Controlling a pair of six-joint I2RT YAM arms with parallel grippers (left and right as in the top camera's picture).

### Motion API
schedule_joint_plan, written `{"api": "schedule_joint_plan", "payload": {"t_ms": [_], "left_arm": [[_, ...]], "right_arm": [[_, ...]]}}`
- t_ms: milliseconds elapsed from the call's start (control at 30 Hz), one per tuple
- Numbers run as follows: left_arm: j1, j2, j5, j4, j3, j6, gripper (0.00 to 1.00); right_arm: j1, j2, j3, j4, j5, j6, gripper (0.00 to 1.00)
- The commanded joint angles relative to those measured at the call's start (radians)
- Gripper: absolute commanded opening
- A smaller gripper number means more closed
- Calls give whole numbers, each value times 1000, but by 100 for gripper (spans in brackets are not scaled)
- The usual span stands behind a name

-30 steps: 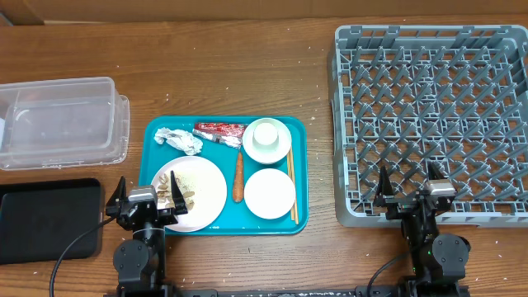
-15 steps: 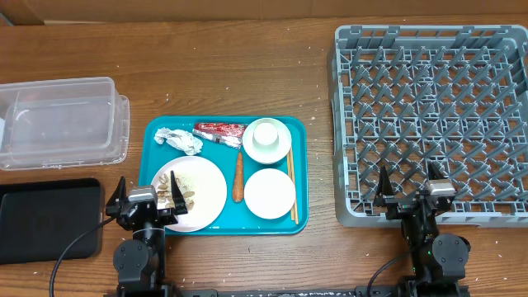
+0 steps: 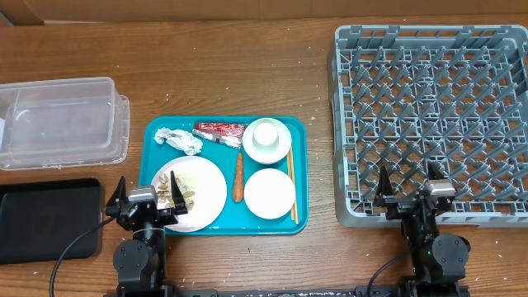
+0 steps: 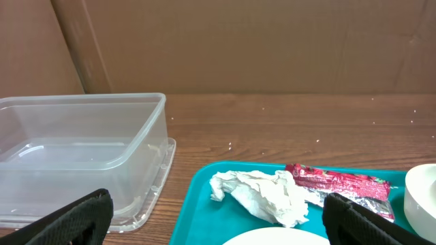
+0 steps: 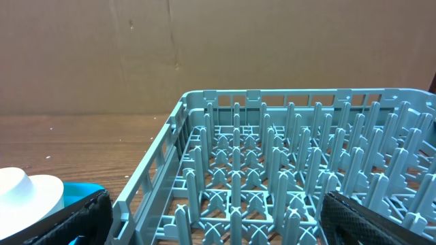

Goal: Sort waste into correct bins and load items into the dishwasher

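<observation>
Teal tray [image 3: 223,152] is seen to hold crumpled napkin [image 3: 180,139], wrapper [image 3: 219,132], carrot [image 3: 238,177], chopsticks [image 3: 291,186], cup [image 3: 266,137], small plate [image 3: 270,193] and large plate [image 3: 206,198] bearing nut shells [image 3: 183,188]. Clear tub [image 3: 58,82] and black tray [image 3: 45,219] are placed to its left, dish rack [image 3: 429,31] to its right. Left gripper [image 3: 147,193] and right gripper [image 3: 407,190] are held low at the near edge, jaws spread wide, nothing gripped.

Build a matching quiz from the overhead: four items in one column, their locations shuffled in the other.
Items
1. crumpled napkin
2. carrot
3. chopsticks
4. black tray

Locations
A. on the table, on the robot's side of the clear tub
B. along the right edge of the teal tray
C. teal tray's far-left corner, beside the wrapper
D. mid-tray, just right of the large plate

Pairs: 1-C, 2-D, 3-B, 4-A
</observation>
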Motion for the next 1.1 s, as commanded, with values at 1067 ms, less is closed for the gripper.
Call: {"api": "schedule_joint_plan", "payload": {"t_ms": [1067], "left_arm": [[-1,-10,8,0,-4,19,100]], "right_arm": [[-4,-12,-10,13,-69,8,100]]}}
